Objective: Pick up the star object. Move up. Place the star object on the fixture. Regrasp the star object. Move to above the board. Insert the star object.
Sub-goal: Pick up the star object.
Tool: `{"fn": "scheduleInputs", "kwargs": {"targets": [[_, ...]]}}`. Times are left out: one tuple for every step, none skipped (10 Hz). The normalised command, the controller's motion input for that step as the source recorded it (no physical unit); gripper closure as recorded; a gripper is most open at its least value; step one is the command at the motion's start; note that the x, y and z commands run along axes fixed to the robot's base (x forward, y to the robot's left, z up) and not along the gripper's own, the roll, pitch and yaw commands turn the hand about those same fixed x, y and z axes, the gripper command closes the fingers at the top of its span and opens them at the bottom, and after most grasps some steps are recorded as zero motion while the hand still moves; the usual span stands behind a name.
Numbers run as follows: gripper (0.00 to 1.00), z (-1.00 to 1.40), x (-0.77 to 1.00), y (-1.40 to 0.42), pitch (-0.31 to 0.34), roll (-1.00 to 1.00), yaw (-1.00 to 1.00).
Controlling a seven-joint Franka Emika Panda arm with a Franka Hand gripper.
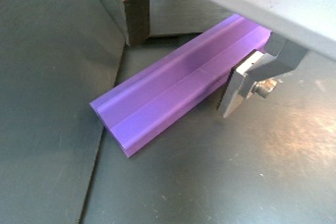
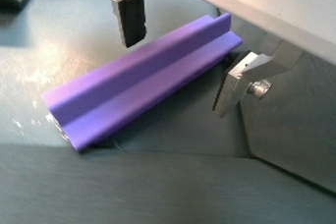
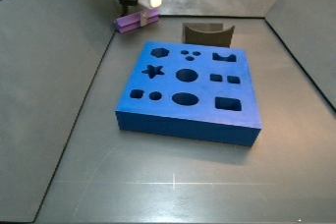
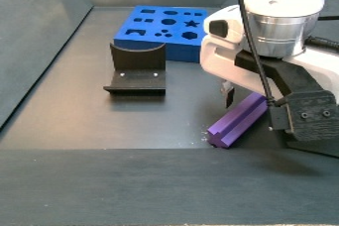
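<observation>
The tool (image 2: 184, 56) is hanging wide open astride the star object (image 2: 138, 85), which is lying flat near a far tabletop corner, fingers (image 1: 247, 83) positioned either side for pickup.

In one wrist view, the far end of the long ridged purple star object (image 1: 184, 81) runs out of sight under the gripper (image 1: 191, 49) body. In a side view the gripper (image 4: 252, 99) covers the peg's far half, and the frame crops the arm.
</observation>
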Motion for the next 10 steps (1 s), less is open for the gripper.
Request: {"fn": "scheduleInputs", "kwargs": {"targets": [[0.00, 0.08, 0.05, 0.00, -0.036, -0.50, -0.17], [0.00, 0.00, 0.02, 0.01, 0.000, -0.50, -0.05], [0.00, -0.11, 0.04, 0.20, 0.000, -0.50, 0.00], [0.00, -0.44, 0.04, 0.35, 0.006, -0.39, 0.00], [0.00, -0.68, 0.04, 0.32, 0.003, -0.27, 0.00], [0.00, -0.92, 0.11, 0.15, 0.006, -0.13, 0.00], [0.00, -0.87, 0.12, 0.00, 0.003, -0.15, 0.00], [0.00, -0.77, 0.13, -0.12, 0.000, -0.16, -0.05], [0.00, -0.72, 0.12, -0.24, 0.000, -0.17, -0.10], [0.00, -0.59, 0.00, -0.07, -0.003, -0.24, -0.04]]}}
